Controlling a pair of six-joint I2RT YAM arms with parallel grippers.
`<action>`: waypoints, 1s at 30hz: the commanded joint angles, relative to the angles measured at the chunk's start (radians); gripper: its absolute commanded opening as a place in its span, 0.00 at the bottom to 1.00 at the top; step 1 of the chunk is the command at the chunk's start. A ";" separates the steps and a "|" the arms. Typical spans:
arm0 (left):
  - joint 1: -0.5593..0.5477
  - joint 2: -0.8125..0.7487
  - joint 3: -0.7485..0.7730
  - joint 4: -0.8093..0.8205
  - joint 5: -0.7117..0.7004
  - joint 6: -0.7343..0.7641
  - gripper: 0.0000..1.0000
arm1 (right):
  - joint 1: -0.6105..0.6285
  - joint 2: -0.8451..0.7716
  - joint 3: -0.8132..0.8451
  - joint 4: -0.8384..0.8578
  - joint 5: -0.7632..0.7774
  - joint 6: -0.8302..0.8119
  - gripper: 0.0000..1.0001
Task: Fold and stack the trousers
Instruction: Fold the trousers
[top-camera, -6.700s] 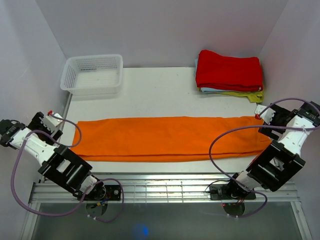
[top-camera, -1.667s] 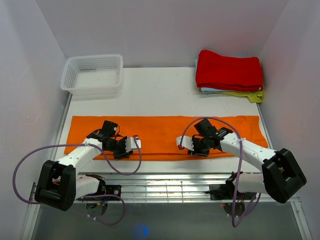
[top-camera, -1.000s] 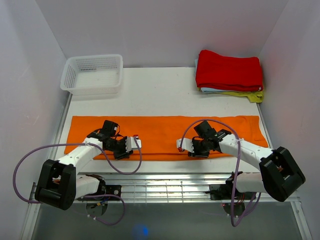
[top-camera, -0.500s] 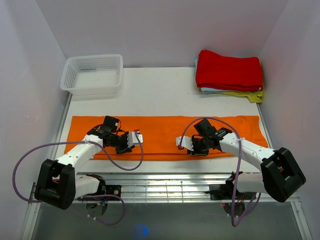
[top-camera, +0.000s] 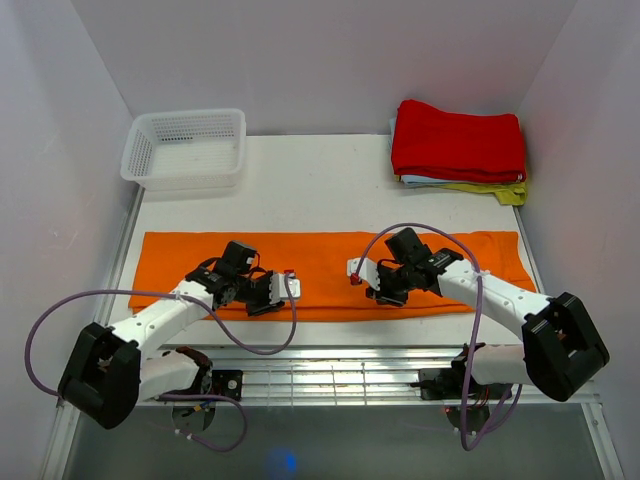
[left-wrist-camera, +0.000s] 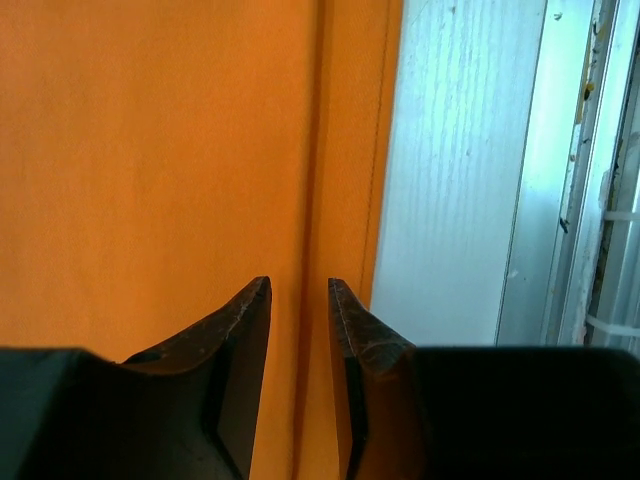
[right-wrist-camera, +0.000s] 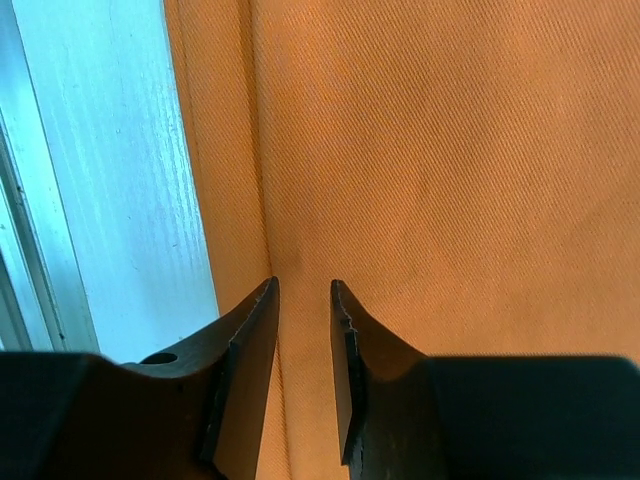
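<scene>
The orange trousers (top-camera: 320, 255) lie flat in a long band across the table, folded lengthwise, with the layered near edge toward the arms. My left gripper (top-camera: 290, 287) hovers low over that near edge left of centre. It is open by a narrow gap, and the fold line of the trousers (left-wrist-camera: 150, 150) runs under my left gripper (left-wrist-camera: 299, 285). My right gripper (top-camera: 353, 270) faces it from right of centre, open just as narrowly. In the right wrist view the trousers (right-wrist-camera: 450, 150) show flat beneath my right gripper (right-wrist-camera: 303, 285), with nothing pinched.
A white basket (top-camera: 185, 148) stands at the back left. A stack of folded cloths topped by a red one (top-camera: 458, 140) sits at the back right. A strip of white table (left-wrist-camera: 450, 200) and a metal rail (top-camera: 330, 365) border the trousers' near edge.
Both arms came in from the trousers' ends toward the middle. Over the last second the left gripper slid right, and the right gripper shifted slightly left and farther from the near edge.
</scene>
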 joint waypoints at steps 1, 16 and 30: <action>-0.080 -0.016 -0.028 0.150 -0.096 -0.111 0.40 | -0.002 -0.012 0.024 0.023 -0.036 0.083 0.32; -0.269 0.099 -0.018 0.313 -0.179 -0.229 0.41 | -0.157 -0.080 0.012 -0.004 -0.217 0.289 0.08; -0.361 0.208 0.013 0.403 -0.306 -0.311 0.28 | -0.303 -0.075 0.041 -0.070 -0.259 0.232 0.08</action>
